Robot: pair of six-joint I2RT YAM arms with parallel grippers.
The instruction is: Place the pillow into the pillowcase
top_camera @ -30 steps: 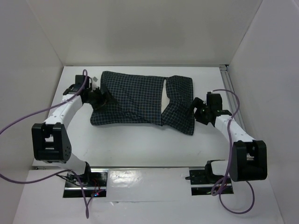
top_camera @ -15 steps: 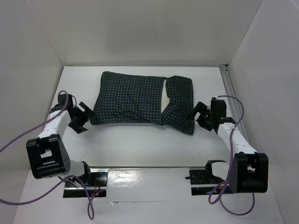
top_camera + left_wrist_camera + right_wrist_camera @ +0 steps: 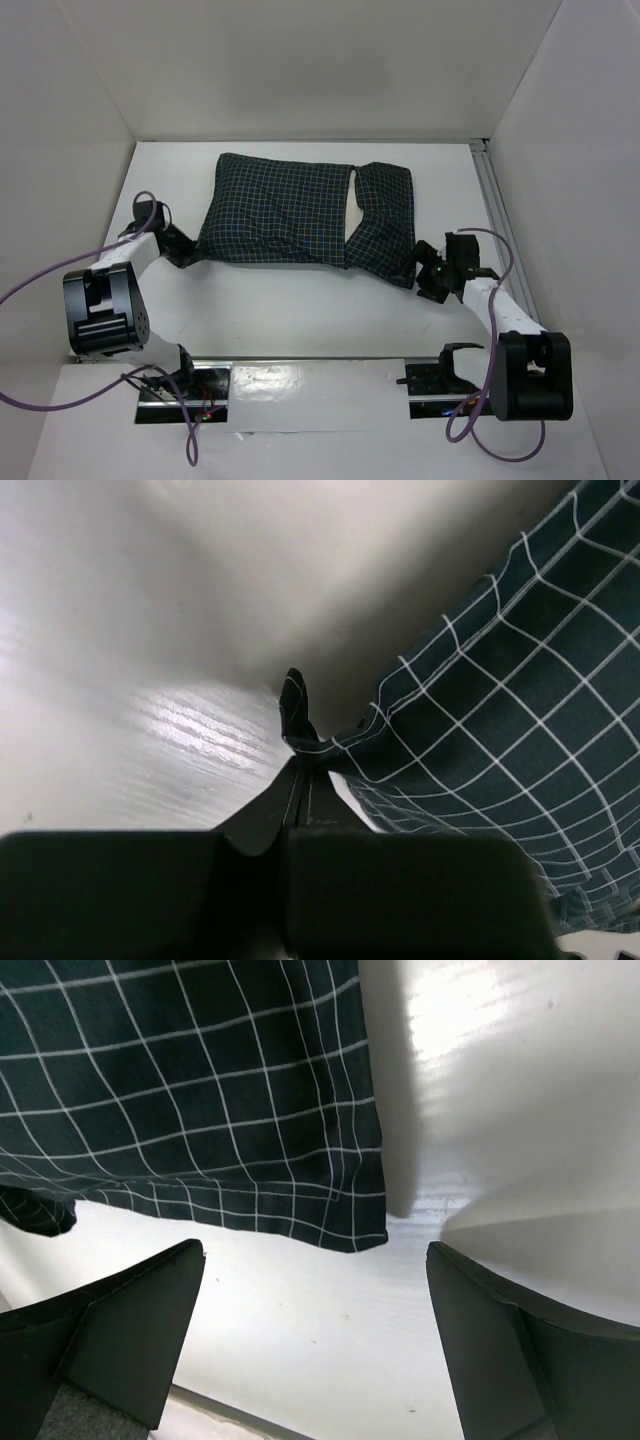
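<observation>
The dark checked pillowcase (image 3: 290, 210) lies plump across the back of the white table. A sliver of the cream pillow (image 3: 353, 215) shows in a slit right of its middle. At the near left corner, my left gripper (image 3: 188, 256) is shut on the pillowcase (image 3: 520, 730). In the left wrist view the fingers (image 3: 300, 785) meet with the cloth's corner tip poking out between them. My right gripper (image 3: 426, 276) stands open just off the near right corner. In the right wrist view that corner of the pillowcase (image 3: 180, 1090) lies beyond the open right gripper (image 3: 315, 1260), with bare table between the fingers.
White walls close in the table on the left, back and right. A metal rail (image 3: 497, 215) runs along the right side. A shiny strip (image 3: 300, 385) carries the arm bases at the near edge. Purple cables (image 3: 40, 275) loop off both arms.
My left gripper drew back from the pillowcase's left edge, then came in at its near left corner and closed on it. My right gripper moved along the cloth's right edge toward its near right corner.
</observation>
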